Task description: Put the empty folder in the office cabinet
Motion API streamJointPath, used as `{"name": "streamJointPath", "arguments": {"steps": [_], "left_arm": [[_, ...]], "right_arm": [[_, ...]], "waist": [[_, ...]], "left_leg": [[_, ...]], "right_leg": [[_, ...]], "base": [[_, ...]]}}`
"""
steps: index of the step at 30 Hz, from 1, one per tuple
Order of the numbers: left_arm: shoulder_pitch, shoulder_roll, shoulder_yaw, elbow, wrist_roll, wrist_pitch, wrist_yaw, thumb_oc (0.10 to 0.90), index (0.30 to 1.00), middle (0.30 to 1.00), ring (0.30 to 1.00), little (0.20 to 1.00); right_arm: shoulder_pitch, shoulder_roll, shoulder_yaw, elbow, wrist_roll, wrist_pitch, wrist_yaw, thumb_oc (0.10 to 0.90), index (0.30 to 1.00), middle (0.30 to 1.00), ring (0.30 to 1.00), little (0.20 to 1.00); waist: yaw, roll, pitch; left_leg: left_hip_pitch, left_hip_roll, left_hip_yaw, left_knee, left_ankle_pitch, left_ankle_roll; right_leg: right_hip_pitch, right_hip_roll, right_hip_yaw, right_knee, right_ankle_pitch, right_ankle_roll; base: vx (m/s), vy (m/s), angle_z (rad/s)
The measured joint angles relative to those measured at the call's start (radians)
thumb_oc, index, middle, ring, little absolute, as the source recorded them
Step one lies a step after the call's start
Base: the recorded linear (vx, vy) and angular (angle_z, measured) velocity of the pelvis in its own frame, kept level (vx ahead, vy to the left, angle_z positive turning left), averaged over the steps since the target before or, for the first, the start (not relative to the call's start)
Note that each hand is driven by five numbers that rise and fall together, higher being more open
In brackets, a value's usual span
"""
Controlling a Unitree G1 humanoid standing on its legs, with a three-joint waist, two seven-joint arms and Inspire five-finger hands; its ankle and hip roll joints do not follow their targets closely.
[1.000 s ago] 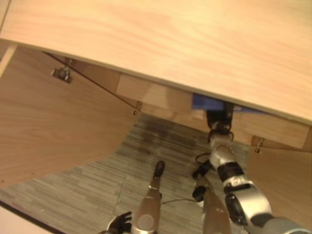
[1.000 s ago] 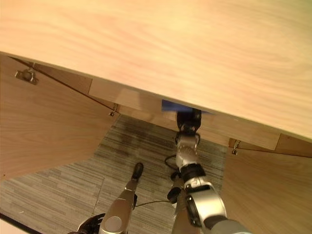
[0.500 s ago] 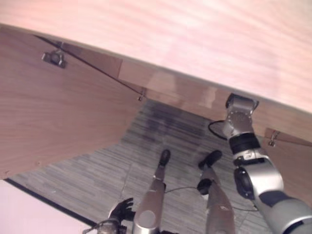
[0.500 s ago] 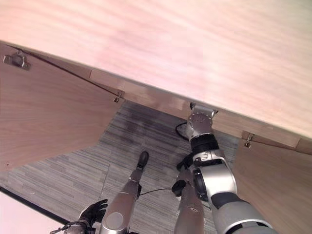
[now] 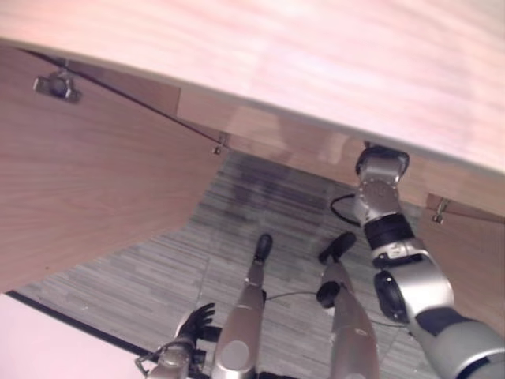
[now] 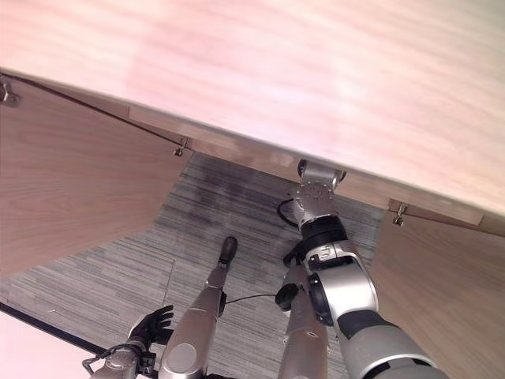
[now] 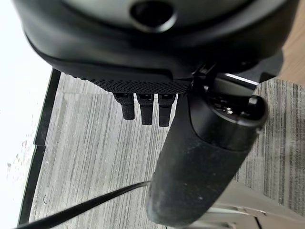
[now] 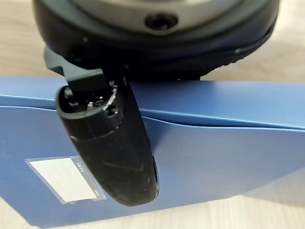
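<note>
Two cabinet doors stand swung open in the head views: the left door (image 5: 87, 174) fills the left side of the frame, the right door (image 6: 438, 292) shows at the lower right. Above them the cabinet's pale wooden top (image 5: 316, 63) crosses the whole upper part of the frame, and grey striped carpet (image 5: 158, 276) lies between the doors.

The right arm rises from the lower right to the cabinet's front edge right of centre, and its wrist ends beneath the top panel, so the hand itself is hidden there. In the right wrist view the right hand (image 8: 112, 152) is close over the blue folder (image 8: 214, 157), which it holds tilted over a pale wooden shelf (image 8: 267, 210) with a white label (image 8: 62, 179) on its cover. The thumb lies across the folder's face; the fingers grip it from behind.

The left hand (image 5: 193, 324) hangs low at the bottom left of the frame over the carpet, holding nothing. In the left wrist view its fingers (image 7: 145, 107) point straight out, relaxed and slightly apart.
</note>
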Motion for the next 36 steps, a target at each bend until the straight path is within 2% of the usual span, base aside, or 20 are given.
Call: {"name": "streamJointPath", "arguments": {"steps": [4,5,9,10,12,13,14,16,18,21,25,36], "left_arm": [[-0.005,0.001,-0.001,-0.013,0.0,-0.006,0.006,0.8,0.9,0.9,0.9,0.9],[-0.005,0.002,-0.01,-0.016,0.0,-0.005,0.012,0.8,0.9,0.9,0.9,0.9],[-0.005,0.0,-0.026,-0.011,0.0,-0.006,0.016,0.8,0.9,0.9,0.9,0.9],[-0.007,0.001,-0.026,-0.007,0.0,-0.005,0.018,0.8,0.9,0.9,0.9,0.9],[-0.004,0.003,-0.034,-0.004,0.0,-0.004,0.02,0.8,0.9,0.9,0.9,0.9],[-0.006,0.004,-0.033,-0.006,0.0,-0.002,0.024,0.8,0.9,0.9,0.9,0.9],[-0.005,0.005,-0.034,-0.009,0.0,-0.001,0.024,0.8,0.9,0.9,0.9,0.9],[-0.005,0.008,-0.038,-0.011,0.001,0.002,0.025,0.8,0.9,0.9,0.9,0.9],[-0.006,0.011,-0.046,-0.011,0.001,0.003,0.024,0.8,0.9,0.9,0.9,0.9],[-0.004,0.013,-0.054,-0.008,0.001,0.017,0.023,0.8,0.9,0.9,0.9,0.9],[-0.004,0.013,-0.055,-0.009,0.001,0.02,0.022,0.8,0.9,0.9,0.9,0.9],[-0.005,0.017,-0.046,-0.008,0.0,0.021,0.017,0.8,0.9,0.9,0.9,0.9]], "right_arm": [[-0.007,0.0,0.004,-0.051,-0.024,-0.012,0.0,0.4,0.3,0.3,0.3,0.3],[-0.009,-0.002,0.013,-0.073,-0.026,-0.02,0.0,0.4,0.3,0.3,0.3,0.3],[-0.012,-0.017,0.021,-0.117,-0.034,-0.031,-0.005,0.4,0.3,0.3,0.3,0.3],[-0.011,-0.025,0.025,-0.117,-0.044,-0.042,-0.006,0.4,0.3,0.3,0.3,0.3],[-0.008,-0.041,0.027,-0.118,-0.046,-0.049,-0.013,0.4,0.3,0.3,0.3,0.3],[-0.008,-0.049,0.028,-0.132,-0.064,-0.051,-0.014,0.4,0.3,0.3,0.3,0.3],[-0.004,-0.05,0.03,-0.152,-0.065,-0.053,-0.014,0.4,0.3,0.3,0.3,0.3],[0.001,-0.049,0.032,-0.177,-0.066,-0.066,-0.015,0.4,0.3,0.3,0.3,0.3],[-0.005,-0.053,0.046,-0.187,-0.075,-0.065,-0.013,0.4,0.3,0.3,0.3,0.3],[-0.004,-0.054,0.096,-0.187,-0.084,-0.056,-0.001,0.4,0.3,0.3,0.3,0.3],[0.01,-0.048,0.097,-0.185,-0.082,-0.037,-0.002,0.4,0.3,0.3,0.3,0.3],[0.007,-0.046,0.086,-0.176,-0.064,-0.037,-0.004,0.4,0.3,0.3,0.3,0.3]], "waist": [[-0.015,-0.004,0.0],[-0.023,-0.004,0.0],[-0.031,-0.002,0.0],[-0.046,-0.001,0.0],[-0.048,-0.001,0.0],[-0.051,0.0,0.0],[-0.051,0.002,0.001],[-0.047,0.004,0.002],[-0.046,0.005,0.003],[-0.051,0.005,0.003],[-0.049,0.005,0.003],[-0.046,0.004,0.003]], "left_leg": [[-0.11,-0.03,0.004,0.138,-0.042,0.001],[-0.176,-0.048,0.008,0.244,-0.081,0.011],[-0.302,-0.089,0.033,0.463,-0.175,0.041],[-0.354,-0.119,0.04,0.548,-0.195,0.058],[-0.412,-0.131,0.059,0.657,-0.244,0.081],[-0.464,-0.148,0.062,0.716,-0.257,0.097],[-0.489,-0.136,0.072,0.733,-0.25,0.116],[-0.541,-0.142,0.091,0.797,-0.255,0.13],[-0.569,-0.161,0.095,0.83,-0.257,0.128],[-0.596,-0.166,0.101,0.837,-0.247,0.123],[-0.607,-0.17,0.106,0.835,-0.235,0.127],[-0.587,-0.168,0.115,0.816,-0.216,0.135]], "right_leg": [[-0.071,-0.026,0.034,0.053,0.0,-0.001],[-0.119,-0.042,0.072,0.1,-0.001,0.0],[-0.251,-0.097,0.162,0.265,-0.028,0.012],[-0.294,-0.126,0.186,0.325,-0.034,0.02],[-0.36,-0.155,0.227,0.42,-0.08,0.036],[-0.392,-0.16,0.235,0.426,-0.088,0.064],[-0.416,-0.166,0.246,0.462,-0.104,0.086],[-0.497,-0.179,0.338,0.722,-0.212,0.087],[-0.486,-0.186,0.363,0.773,-0.298,0.093],[-0.502,-0.2,0.355,0.756,-0.281,0.092],[-0.502,-0.203,0.353,0.737,-0.263,0.091],[-0.474,-0.21,0.34,0.704,-0.224,0.088]], "base": [[-0.05,0.104,-0.02],[-0.07,0.21,-0.12],[-0.03,0.15,-0.21],[-0.01,0.135,-0.02],[0.0,0.102,-0.05],[0.0,0.096,-0.19],[0.01,0.069,-0.19],[0.01,0.03,-0.01],[0.0,0.013,0.02],[0.0,0.009,-0.06],[0.0,0.0,0.0],[0.0,0.0,-0.01]]}}
